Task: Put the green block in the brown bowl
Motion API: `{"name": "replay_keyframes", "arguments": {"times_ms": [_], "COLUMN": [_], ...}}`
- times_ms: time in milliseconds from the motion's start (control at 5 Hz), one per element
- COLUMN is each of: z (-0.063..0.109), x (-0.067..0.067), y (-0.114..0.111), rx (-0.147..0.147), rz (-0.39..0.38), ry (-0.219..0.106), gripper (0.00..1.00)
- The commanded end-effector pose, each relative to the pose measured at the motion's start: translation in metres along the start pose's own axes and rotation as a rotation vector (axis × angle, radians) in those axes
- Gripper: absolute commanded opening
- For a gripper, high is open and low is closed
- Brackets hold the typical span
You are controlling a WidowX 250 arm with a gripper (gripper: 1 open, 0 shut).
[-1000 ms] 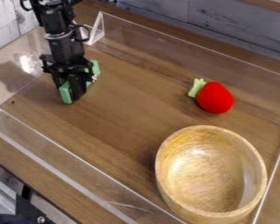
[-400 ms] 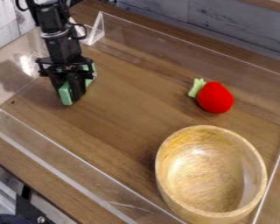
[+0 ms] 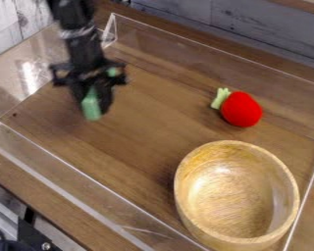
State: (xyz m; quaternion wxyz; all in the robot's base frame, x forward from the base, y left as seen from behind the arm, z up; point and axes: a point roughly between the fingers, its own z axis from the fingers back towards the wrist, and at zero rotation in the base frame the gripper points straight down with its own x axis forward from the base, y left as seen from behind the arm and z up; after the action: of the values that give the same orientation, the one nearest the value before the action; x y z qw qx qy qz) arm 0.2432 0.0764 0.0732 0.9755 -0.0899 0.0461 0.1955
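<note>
One green block (image 3: 90, 105), one brown bowl (image 3: 235, 190), one red strawberry-like toy (image 3: 238, 108) and one gripper (image 3: 90, 98) — that is the full count on the wooden table (image 3: 146, 137), which is fenced by low clear plastic walls (image 3: 68, 186).

The green block sits between the gripper's dark fingers (image 3: 72, 76), which are closed on its middle; its near end sticks out in front of them, pale green and slightly blurred. It appears to be lifted clear of the tabletop, though the blur makes the gap under it hard to judge. The block lies roughly level in the grip, long side running front to back.

The arm (image 3: 76, 25) comes down from the top left corner of the view, a black column pointing steeply downward, nearly vertical, with the gripper at its lower end over the left part of the table. The whole arm is smeared by motion blur.

The brown bowl rests at the lower right, well apart from the gripper — round, thick-rimmed, with visible grain. The red toy with its small green top lies on the table beyond the bowl, toward the right edge, apart from both the bowl and the block.
</note>
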Motion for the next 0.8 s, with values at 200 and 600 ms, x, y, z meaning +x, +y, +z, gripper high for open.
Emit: {"name": "replay_keyframes", "arguments": {"times_ms": [200,600], "z": [0.021,0.001], "x": [-0.041,-0.081], "y": [-0.084,-0.151], "rx": [-0.044,-0.110], "rz": [0.109,0.185], "ry": [-0.065,-0.067], "gripper": [0.00,0.00]}}
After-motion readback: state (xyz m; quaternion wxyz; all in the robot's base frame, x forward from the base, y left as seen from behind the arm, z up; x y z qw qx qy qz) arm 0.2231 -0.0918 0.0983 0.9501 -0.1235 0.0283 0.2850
